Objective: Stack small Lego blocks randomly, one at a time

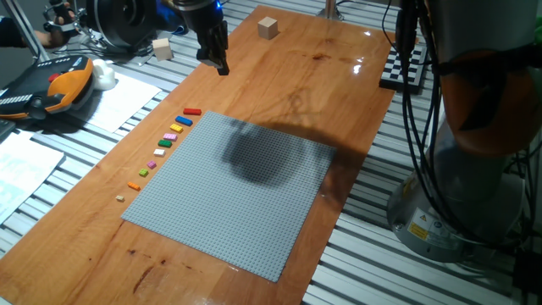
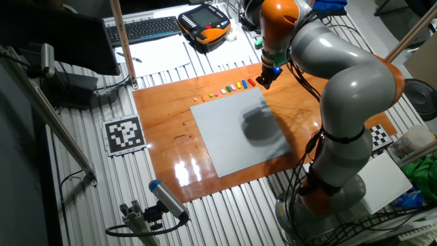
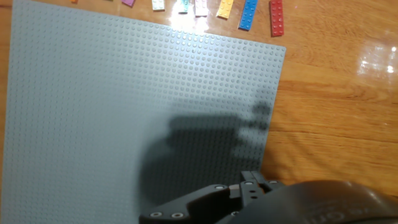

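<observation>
Red brick (image 3: 276,17) long axis perpendicular to baseplate (image 3: 124,112) edge (blue (image 3: 248,15) alongside).

One fixed view looks down along the wooden worktop (image 1: 339,93) from fairly near, beyond one corner of the grey baseplate (image 1: 229,199), facing toward the far end where two wooden cubes (image 1: 268,28) sit; the arm's base (image 1: 457,195) stands at its right edge. The other fixed view is higher and farther back, on an adjacent side, taking in the whole worktop (image 2: 164,119), the baseplate (image 2: 239,130) and the full arm (image 2: 341,102). The hand view looks almost straight down from close above the baseplate (image 3: 124,93), with the gripper (image 3: 242,196) filling its lower edge. All three share the baseplate and the row of small Lego blocks (image 1: 165,144) (image 2: 229,89) (image 3: 217,7) along one side of it.
</observation>
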Robot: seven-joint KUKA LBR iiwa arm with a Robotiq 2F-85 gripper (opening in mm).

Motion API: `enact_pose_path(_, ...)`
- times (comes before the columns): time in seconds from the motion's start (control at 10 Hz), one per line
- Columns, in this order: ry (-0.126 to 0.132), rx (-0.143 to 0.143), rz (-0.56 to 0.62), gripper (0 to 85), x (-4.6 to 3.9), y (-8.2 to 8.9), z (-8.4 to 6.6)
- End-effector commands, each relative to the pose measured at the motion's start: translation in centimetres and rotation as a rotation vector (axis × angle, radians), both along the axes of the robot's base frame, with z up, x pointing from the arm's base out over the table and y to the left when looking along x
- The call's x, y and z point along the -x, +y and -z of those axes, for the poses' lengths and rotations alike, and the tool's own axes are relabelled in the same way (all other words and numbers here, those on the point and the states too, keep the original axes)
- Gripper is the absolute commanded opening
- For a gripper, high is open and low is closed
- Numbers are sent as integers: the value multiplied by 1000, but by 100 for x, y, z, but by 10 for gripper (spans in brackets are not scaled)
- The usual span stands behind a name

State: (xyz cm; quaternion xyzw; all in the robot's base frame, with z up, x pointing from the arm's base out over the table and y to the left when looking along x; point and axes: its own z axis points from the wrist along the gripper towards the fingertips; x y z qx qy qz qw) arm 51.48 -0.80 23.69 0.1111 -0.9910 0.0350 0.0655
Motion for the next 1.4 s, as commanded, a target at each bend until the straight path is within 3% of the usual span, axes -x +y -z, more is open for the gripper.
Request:
enact_pose_path(0.0, 1, 1, 0, 0, 0, 0, 0)
enact_pose_path(0.2, -3, 14, 28, 0, -3, 6, -1)
enact_pose_path(0.4, -1, 14, 13, 0, -1, 8, 1)
enact_pose_path(0.7, -19, 7, 59, 0, -1, 8, 1)
enact_pose_path(0.8, -80, 11, 88, 0, -1, 8, 1)
enact_pose_path(0.9, -130, 36, 101, 0, -1, 8, 1)
enact_pose_path(1.0, -127, 43, 108, 0, -1, 8, 1)
enact_pose_path(1.1, -110, 32, 134, 0, -1, 8, 1)
enact_pose_path(1.2, -123, 40, 146, 0, -1, 8, 1)
enact_pose_path(1.3, -129, 20, 165, 0, -1, 8, 1)
